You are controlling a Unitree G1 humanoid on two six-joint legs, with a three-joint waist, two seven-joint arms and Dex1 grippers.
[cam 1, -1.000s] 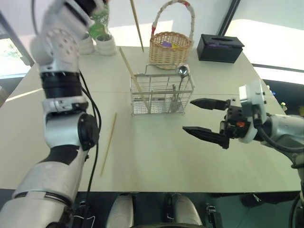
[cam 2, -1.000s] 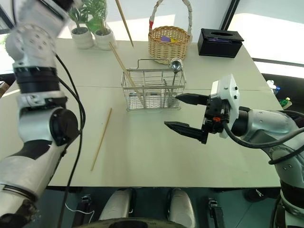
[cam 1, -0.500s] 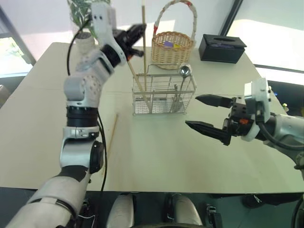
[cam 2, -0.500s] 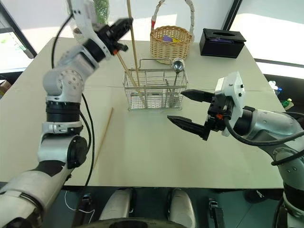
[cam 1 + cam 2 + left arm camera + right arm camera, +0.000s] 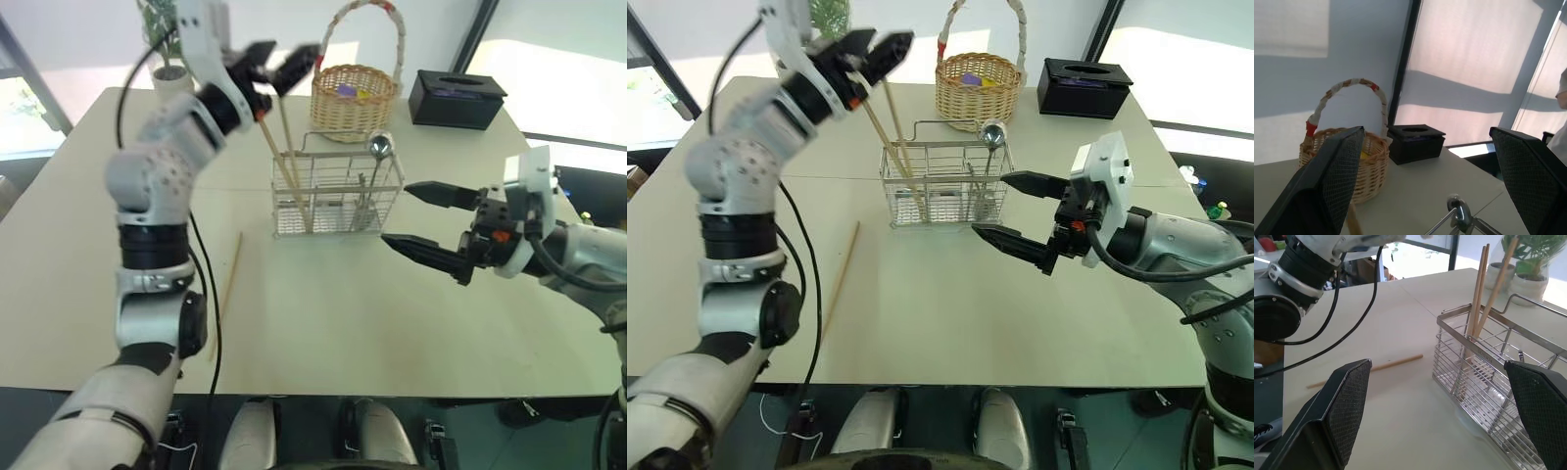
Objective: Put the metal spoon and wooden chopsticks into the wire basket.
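1. Head views: left gripper (image 5: 279, 67) gapes wide and empty above the wire basket (image 5: 336, 196). Three wooden chopsticks (image 5: 890, 147) lean inside it; the metal spoon (image 5: 377, 149) stands in it too. A fourth chopstick (image 5: 225, 292) lies flat on the table (image 5: 323, 333): light, stiff, thin, judged best pinched mid-length.
2. Left wrist view: fingers (image 5: 1327, 186) spread, nothing between.
3. Right wrist view: right gripper (image 5: 1014, 217) wide, empty, beside the basket.

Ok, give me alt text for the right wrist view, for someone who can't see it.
Three wooden chopsticks stand leaning in one end of a wire basket on a pale table, seen between the open right gripper. A fourth chopstick lies flat on the table beside the basket, and potted plants stand behind.
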